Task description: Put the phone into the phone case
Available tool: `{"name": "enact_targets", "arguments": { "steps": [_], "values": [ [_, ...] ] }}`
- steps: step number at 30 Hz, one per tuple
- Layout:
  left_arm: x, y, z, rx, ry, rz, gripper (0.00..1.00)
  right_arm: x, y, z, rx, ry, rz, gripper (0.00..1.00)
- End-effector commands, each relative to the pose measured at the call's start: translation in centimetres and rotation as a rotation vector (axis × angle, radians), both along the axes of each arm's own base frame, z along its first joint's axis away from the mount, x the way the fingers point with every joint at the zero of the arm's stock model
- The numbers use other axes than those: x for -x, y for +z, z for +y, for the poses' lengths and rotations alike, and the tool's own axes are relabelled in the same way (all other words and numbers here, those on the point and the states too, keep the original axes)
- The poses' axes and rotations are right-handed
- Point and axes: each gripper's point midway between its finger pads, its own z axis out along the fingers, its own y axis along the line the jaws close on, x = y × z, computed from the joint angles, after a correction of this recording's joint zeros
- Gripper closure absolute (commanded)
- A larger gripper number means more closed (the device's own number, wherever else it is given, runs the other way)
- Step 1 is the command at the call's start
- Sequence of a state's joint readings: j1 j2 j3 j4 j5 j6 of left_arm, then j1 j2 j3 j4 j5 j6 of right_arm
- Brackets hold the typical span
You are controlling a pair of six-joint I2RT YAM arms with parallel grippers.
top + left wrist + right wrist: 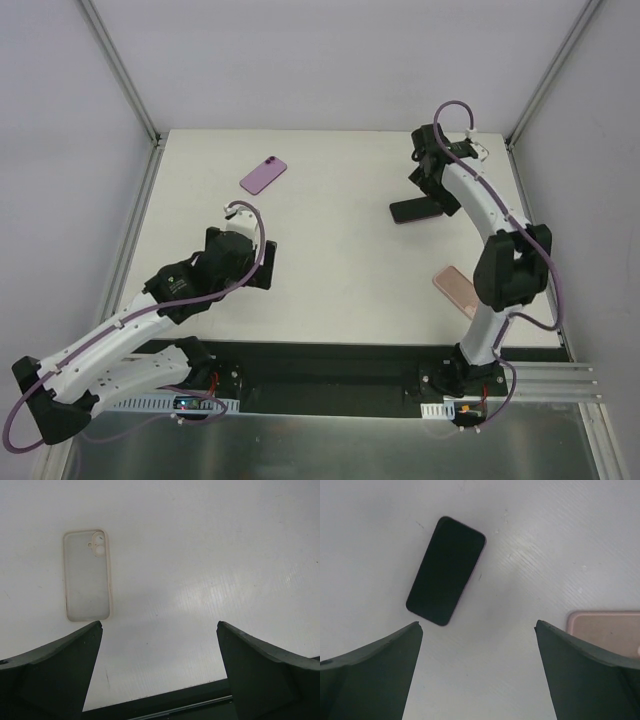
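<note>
Right tool [479,625], black phone [446,577], pink slab [605,630]

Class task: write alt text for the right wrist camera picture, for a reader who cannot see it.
A black rectangular phone lies flat and slanted, dark face up, on a white table. The right arm's two dark fingers frame the bottom corners, wide apart with nothing between them. A pale pink rounded slab pokes in at the right edge.
</note>
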State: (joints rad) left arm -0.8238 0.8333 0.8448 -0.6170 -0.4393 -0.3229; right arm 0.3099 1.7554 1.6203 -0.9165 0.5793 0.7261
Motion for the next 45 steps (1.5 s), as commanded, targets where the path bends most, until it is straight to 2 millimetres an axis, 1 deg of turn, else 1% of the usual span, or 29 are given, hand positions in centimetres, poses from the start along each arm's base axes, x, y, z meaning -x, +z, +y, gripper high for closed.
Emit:
{"name": "enact_targets", "arguments": {
  "steps": [1,2,3,4,5,7,10,15,16,22,24,29,42,45],
  "values": [
    [0.0,1.2,0.5,0.027,0.010,-0.055,0.03,-2.9,-0.6,-1.1,-0.043,-0.199,-0.035,0.01],
    [0.1,1.2,0.6,0.032,0.010,-0.056,0.03,-3.7,-2.0,-1.2,-0.040,-0.224,-0.018,0.01],
    [0.1,1.2,0.6,0.035,0.010,-0.057,0.03,-4.2,-2.4,-1.1,-0.037,-0.233,-0.019,0.01],
    [0.3,1.4,0.6,0.045,0.000,-0.060,0.03,-5.1,-2.3,-1.1,-0.044,-0.245,-0.035,0.01],
    [0.4,1.4,0.4,0.048,-0.011,-0.059,0.03,-5.5,-3.9,-1.0,-0.045,-0.262,-0.010,0.01],
    [0.5,1.8,0.4,0.062,-0.015,-0.066,0.03,-6.1,-5.0,-0.7,-0.071,-0.281,0.007,0.01],
    [0.5,1.8,0.4,0.063,-0.015,-0.070,0.03,-7.2,-7.1,-0.9,-0.079,-0.314,0.032,0.03],
    [0.4,1.6,0.4,0.054,-0.016,-0.066,0.03,-8.1,-8.9,-0.8,-0.085,-0.327,0.055,0.03],
    [0.4,1.6,0.3,0.051,-0.019,-0.064,0.03,-8.4,-8.9,-0.7,-0.087,-0.324,0.051,0.04],
    [0.2,1.3,0.3,0.036,-0.016,-0.058,0.03,-8.1,-10.8,-0.7,-0.095,-0.344,0.089,0.04],
    [0.2,1.3,0.3,0.036,-0.015,-0.056,0.03,-8.3,-11.4,-0.5,-0.110,-0.346,0.093,0.04],
    [0.2,1.2,0.3,0.035,-0.017,-0.057,0.03,-8.5,-12.2,-0.2,-0.125,-0.351,0.100,0.03],
    [0.1,1.0,0.1,0.025,-0.023,-0.046,0.03,-7.4,-14.6,-0.1,-0.150,-0.381,0.164,0.04],
    [0.1,1.0,0.1,0.024,-0.021,-0.046,0.04,-7.4,-14.8,0.0,-0.154,-0.373,0.171,0.04]
  ]
}}
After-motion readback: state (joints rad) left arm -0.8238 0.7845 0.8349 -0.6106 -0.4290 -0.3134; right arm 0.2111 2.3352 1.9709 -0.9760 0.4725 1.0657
